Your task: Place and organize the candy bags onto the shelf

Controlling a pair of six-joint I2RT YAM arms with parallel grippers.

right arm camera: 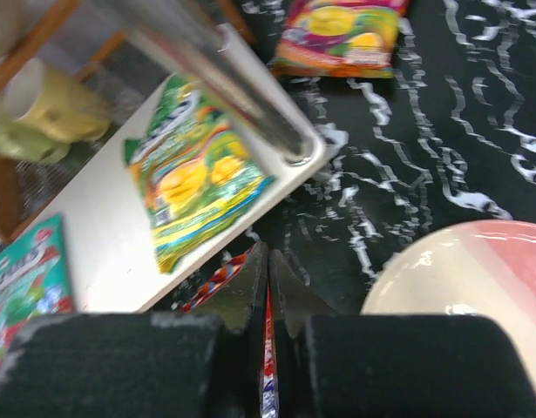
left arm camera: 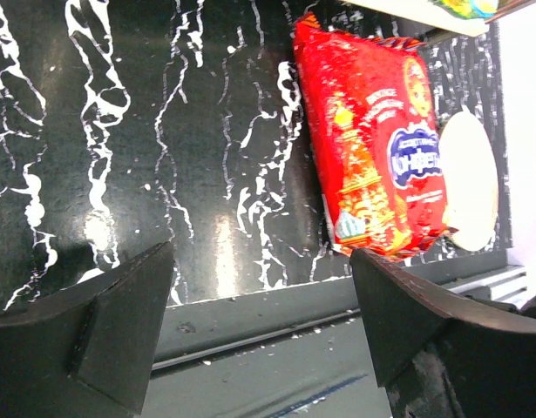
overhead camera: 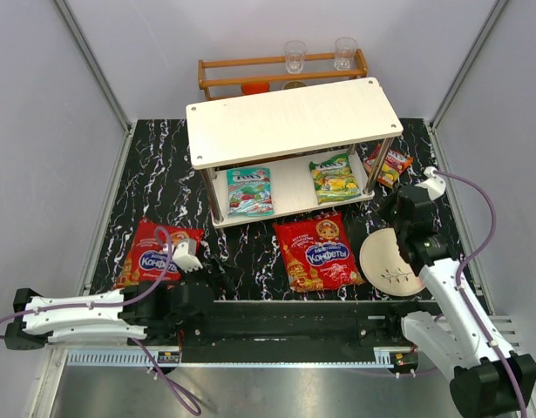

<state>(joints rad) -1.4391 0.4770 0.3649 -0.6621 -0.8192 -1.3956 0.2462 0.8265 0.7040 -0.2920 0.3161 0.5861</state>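
The white two-tier shelf (overhead camera: 294,117) stands mid-table. On its lower board lie the teal bag (overhead camera: 248,192) and the green-yellow bag (overhead camera: 335,178), which also shows in the right wrist view (right arm camera: 198,174). The red-orange bag (overhead camera: 388,165) lies on the table right of the shelf. One large red bag (overhead camera: 154,252) lies at front left, beside my left gripper (overhead camera: 187,257), which is open and empty (left arm camera: 261,261). My right gripper (overhead camera: 383,200) is shut and empty, well above the table; a red strip of the other large red bag (overhead camera: 318,252) shows below, between its jaws (right arm camera: 268,257).
A round pink-and-cream plate (overhead camera: 391,261) lies right of the middle red bag, below my right gripper. A brown wooden rack (overhead camera: 276,70) with two glasses stands behind the shelf. A shelf post (right arm camera: 224,70) is close ahead of my right gripper.
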